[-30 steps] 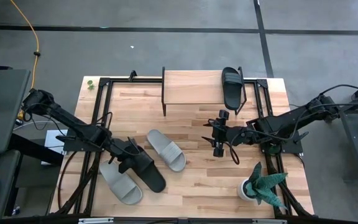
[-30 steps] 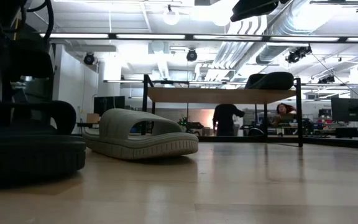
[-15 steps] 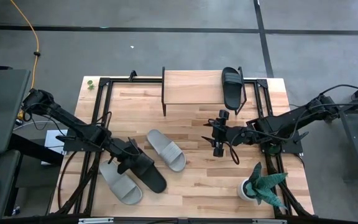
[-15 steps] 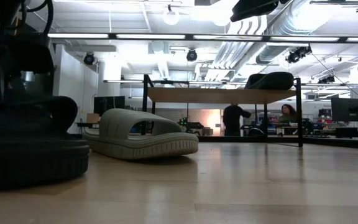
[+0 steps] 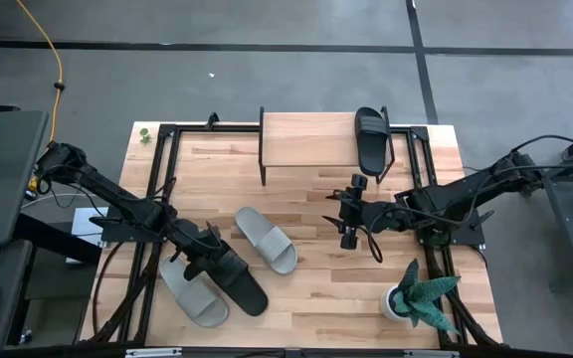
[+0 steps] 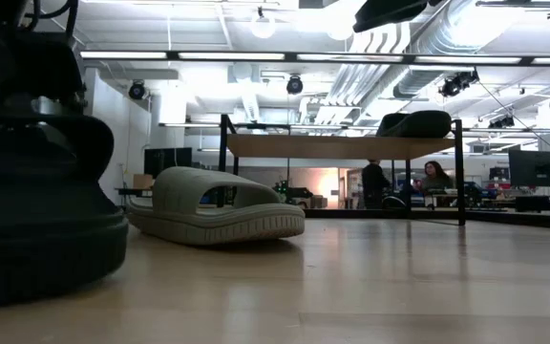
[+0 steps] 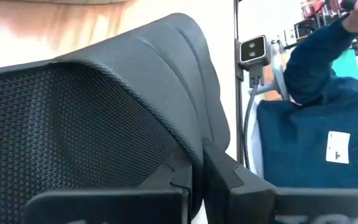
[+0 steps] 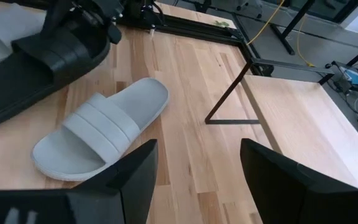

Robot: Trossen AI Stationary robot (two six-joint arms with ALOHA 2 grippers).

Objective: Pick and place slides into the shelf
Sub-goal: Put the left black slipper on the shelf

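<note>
Lifting the black slide cleanly off the tabletop calls for a level rise clear of the two grey-green slides flanking it, then a carry to the shelf, where another black slide already rests. The left gripper has its fingers clamped tight on the strap; the right gripper hovers mid-tabletop, fingers spread wide, empty.

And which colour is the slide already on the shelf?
Black slide on the shelf; high view.

Two dark, cable-wrapped jointed arms, black hands
</note>
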